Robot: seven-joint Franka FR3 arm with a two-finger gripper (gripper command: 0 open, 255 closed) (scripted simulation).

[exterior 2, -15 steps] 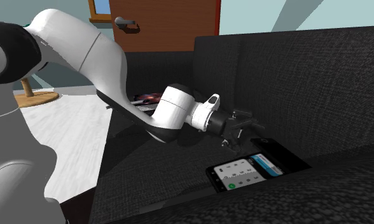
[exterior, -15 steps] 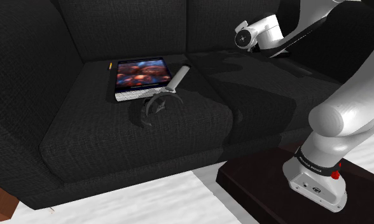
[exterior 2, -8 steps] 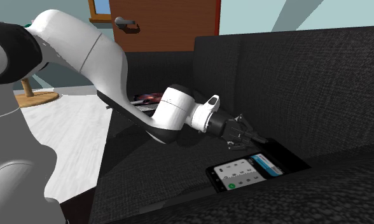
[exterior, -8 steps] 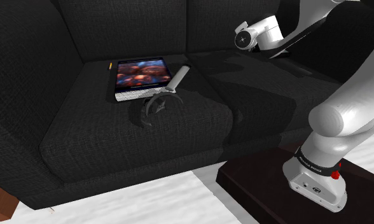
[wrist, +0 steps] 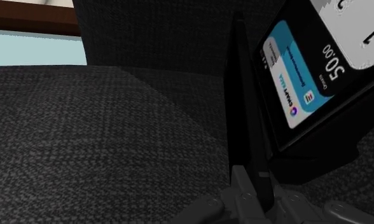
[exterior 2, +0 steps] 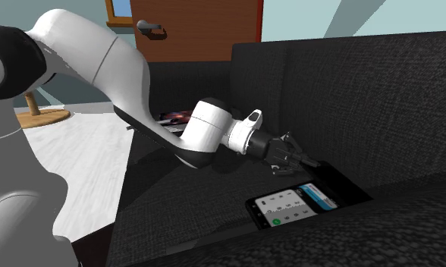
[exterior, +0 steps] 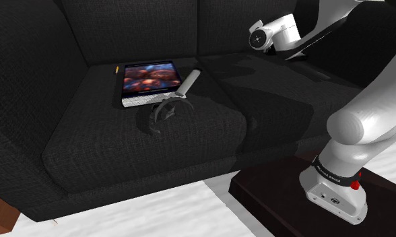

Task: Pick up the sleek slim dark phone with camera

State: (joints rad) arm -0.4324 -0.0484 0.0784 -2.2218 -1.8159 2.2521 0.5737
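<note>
A slim dark phone (exterior 2: 301, 203) is beside a thicker device with a lit screen on the black sofa seat, close to the backrest. In the second exterior view my black gripper (exterior 2: 311, 161) is at the phone's near edge, its fingers on either side of it. The wrist view has the phone as one thin black wedge, the two fingers on either side of it. The phone (wrist: 313, 70) is between the fingers, clasped by its edge. In the shoulder view the arm's white wrist (exterior: 274, 34) reaches over the seat cushion on that view's right.
On the other cushion of the black sofa (exterior: 122, 155) lie a flat tablet-like thing with a colourful picture (exterior: 148, 82), a grey cylinder (exterior: 190, 82) and a dark curved object (exterior: 164, 111). The sofa backrest (exterior 2: 350, 98) rises right behind the phone. The stand (exterior: 277, 202) is at the front.
The fingers stood apart a second ago and have come together on the phone. The hand has edged slightly towards the backrest. The phone has not moved.
</note>
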